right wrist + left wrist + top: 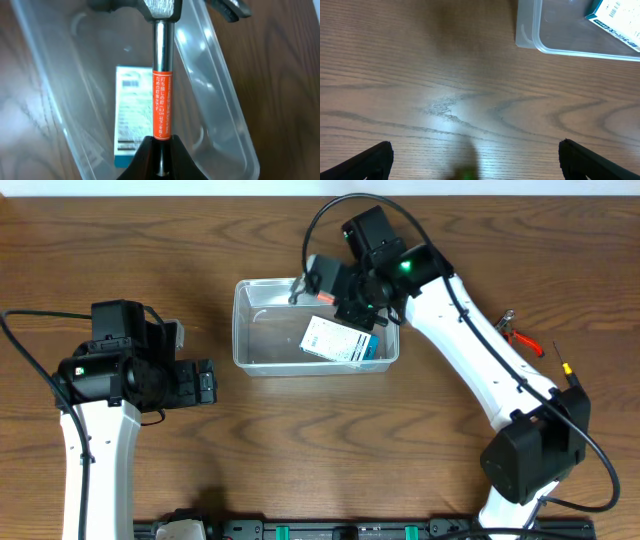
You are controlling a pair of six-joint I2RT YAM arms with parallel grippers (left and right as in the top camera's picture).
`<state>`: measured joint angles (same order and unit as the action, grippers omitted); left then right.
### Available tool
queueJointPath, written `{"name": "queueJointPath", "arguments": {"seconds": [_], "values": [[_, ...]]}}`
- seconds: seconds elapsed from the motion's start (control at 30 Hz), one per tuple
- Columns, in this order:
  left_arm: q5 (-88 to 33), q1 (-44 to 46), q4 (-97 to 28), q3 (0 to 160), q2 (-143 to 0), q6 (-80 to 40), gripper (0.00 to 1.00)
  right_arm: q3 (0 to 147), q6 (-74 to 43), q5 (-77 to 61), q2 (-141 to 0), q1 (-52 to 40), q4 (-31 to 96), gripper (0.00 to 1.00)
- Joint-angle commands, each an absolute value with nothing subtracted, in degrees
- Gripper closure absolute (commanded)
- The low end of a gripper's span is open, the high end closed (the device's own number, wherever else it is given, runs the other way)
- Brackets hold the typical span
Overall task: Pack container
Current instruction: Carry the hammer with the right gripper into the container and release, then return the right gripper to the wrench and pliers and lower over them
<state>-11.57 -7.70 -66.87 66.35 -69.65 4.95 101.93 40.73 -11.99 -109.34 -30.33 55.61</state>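
Observation:
The container [245, 330] is a clear plastic tub at the table's middle back. A white and teal box [340, 340] lies inside it, also seen in the right wrist view [132, 115]. My right gripper [352, 308] is shut on a hammer [162, 75] with a steel shaft and an orange label, held above the container [220, 75]. The hammer's head [305, 283] is over the tub's back rim. My left gripper [200, 383] is open and empty over bare wood, left of the container [530, 35].
Red-handled pliers [520, 335] and a screwdriver [565, 367] lie on the table at the right, beyond the right arm. The left arm's base stands at the front left.

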Motion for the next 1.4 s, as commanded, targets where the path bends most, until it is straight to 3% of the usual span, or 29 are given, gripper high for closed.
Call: {"name": "queueJointPath", "arguments": {"seconds": [0.0, 0.43, 0.47, 0.5, 0.6, 0.87, 1.13, 1.27, 1.37], "values": [[-10.9, -7.51, -67.02, 66.67, -69.87, 5.3, 0.02, 102.19, 46.59, -16.01, -111.07, -30.44, 55.16, 0.99], [-10.9, -7.51, -67.02, 66.67, -69.87, 5.32, 0.02, 102.19, 46.3, -16.99, -122.52, -30.63, 55.77, 0.98], [-10.9, -7.51, -67.02, 66.67, -69.87, 5.32, 0.02, 102.19, 46.28, -16.99, -122.56, -30.63, 55.77, 0.96], [-10.9, -7.51, -67.02, 66.67, -69.87, 5.32, 0.02, 102.19, 46.24, -16.99, -122.56, -30.68, 55.72, 0.82], [-10.9, -7.51, -67.05, 66.67, -69.87, 5.32, 0.02, 102.19, 46.13, -16.99, -122.56, -30.68, 55.46, 0.53], [-10.9, -7.51, -67.22, 66.67, -69.87, 5.32, 0.02, 102.21, 45.67, -16.99, -122.52, -30.72, 55.53, 0.48], [-10.9, -7.51, -67.22, 66.67, -69.87, 5.32, 0.02, 104.01, 37.82, -16.47, -117.49, -29.87, 54.35, 0.46], [-10.9, -7.51, -67.24, 66.67, -69.87, 5.3, 0.02, 105.27, 27.49, -9.85, -111.83, -27.16, 53.06, 0.44], [-10.87, -7.51, -67.18, 66.67, -69.87, 5.3, 0.02, 105.27, 15.77, -2.81, -107.33, -22.98, 53.23, 0.31]]}}
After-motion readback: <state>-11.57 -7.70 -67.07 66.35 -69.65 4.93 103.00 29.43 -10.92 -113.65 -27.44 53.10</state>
